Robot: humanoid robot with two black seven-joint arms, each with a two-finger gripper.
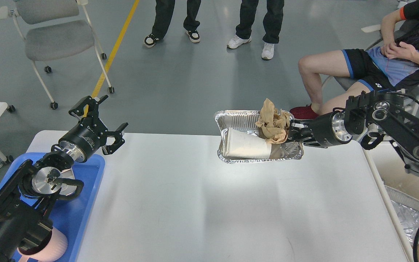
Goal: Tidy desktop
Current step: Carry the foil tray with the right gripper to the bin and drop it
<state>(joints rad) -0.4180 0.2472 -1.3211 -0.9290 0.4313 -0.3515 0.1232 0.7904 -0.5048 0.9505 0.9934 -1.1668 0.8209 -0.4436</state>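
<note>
so the desktop [202, 203] fills the lower middle of the head view and it's basically bare across the middle, which to me says the tidy job is near its end; off its left end sits the blue tray [89, 203] with a pink cup [55, 247] peeking out at the bottom under the left arm; the thing actually in play is the foil tray [238, 120], which looks lifted off the far edge of the desktop going by the shadow under it, though I can't swear how high; inside it there's a white paper cup [246, 145] lying on its side and a crumpled brown napkin [273, 125] piled at the right end; the right gripper [292, 135] has the tray by its right rim, fingers closed down on the foil as far as I can make out, mostly hidden behind the napkin; the left gripper [98, 120] hangs over the tray corner with its fingers spread wide and nothing in them; my take on doing this well: foil is floppy and it's held from one end only, so keep it level and move slow, or the cup rolls out the far side; there's a box with more foil [406, 211] by the right end of the desktop, probably the drop spot; carry it over low and don't tip early.
</note>
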